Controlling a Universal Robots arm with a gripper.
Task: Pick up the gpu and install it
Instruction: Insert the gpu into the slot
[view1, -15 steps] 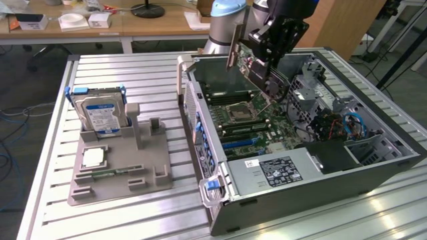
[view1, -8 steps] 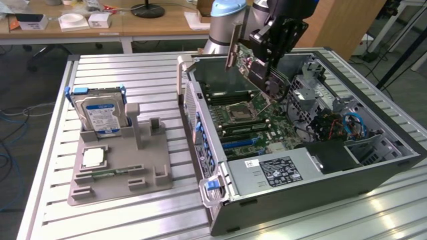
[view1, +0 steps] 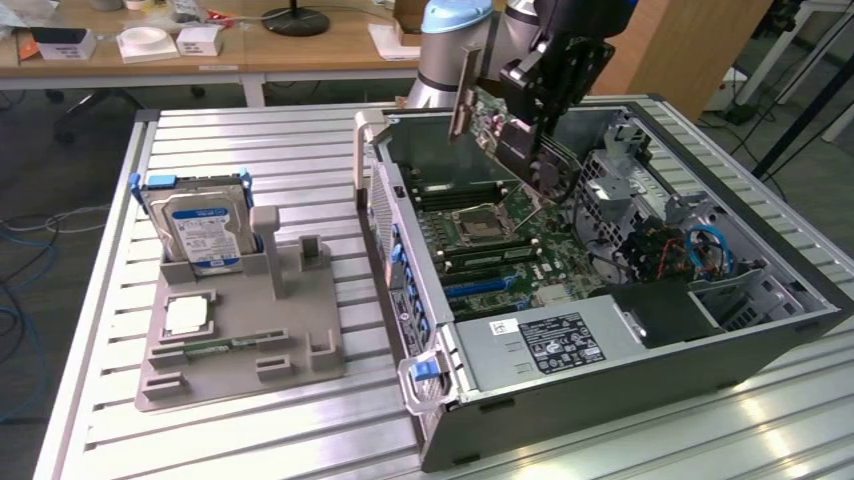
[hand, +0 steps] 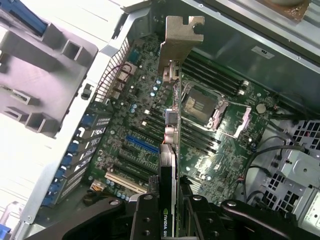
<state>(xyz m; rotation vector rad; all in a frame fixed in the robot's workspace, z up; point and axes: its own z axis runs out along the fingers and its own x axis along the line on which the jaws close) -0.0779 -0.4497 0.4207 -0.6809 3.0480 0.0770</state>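
Note:
The gpu (view1: 505, 135) is a thin dark card with a silver bracket at one end. It hangs tilted above the open computer case (view1: 747, 340), over the motherboard (view1: 514, 255). My gripper (view1: 550, 95) is shut on the card's upper part and holds it clear of the board. In the wrist view the gpu (hand: 171, 135) runs edge-on away from my gripper (hand: 170, 220), its bracket at the far end over the rear of the case. The fingers (hand: 147, 220) press on both of its faces. The blue slot (hand: 142, 145) on the motherboard (hand: 125, 115) lies beside and below the card.
A grey parts holder (view1: 240, 350) sits on the slatted table at the exterior view's left, carrying a silver hard drive (view1: 200, 225) upright and a small green memory stick (view1: 220, 347). The case's power supply (view1: 561, 345) and drive cage (view1: 627, 170) flank the board. Desks stand behind.

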